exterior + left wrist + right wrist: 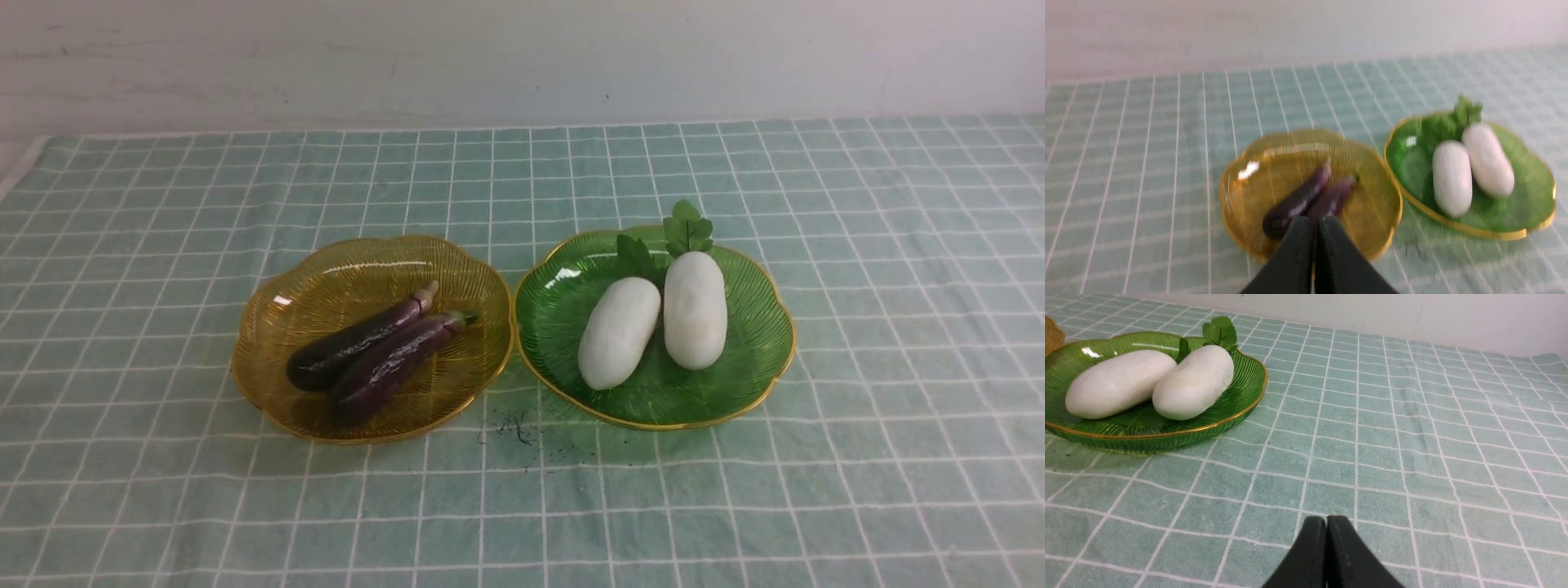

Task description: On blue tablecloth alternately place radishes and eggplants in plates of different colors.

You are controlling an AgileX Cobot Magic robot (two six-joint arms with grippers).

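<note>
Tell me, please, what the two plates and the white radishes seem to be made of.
The amber-yellow scalloped plate and the green scalloped plate look like translucent ribbed plastic or glass, glossy, with gold rims: the cloth grid shows through them and highlights glint. The two white oblong radishes look like matte moulded plastic or foam, with dull, faintly dimpled skin; which one is unclear.

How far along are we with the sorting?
Looks done: both eggplants lie in the amber plate, both radishes in the green plate. Nothing in hand: left end effector and right end effector are shut, empty. Nothing visibly left.
</note>
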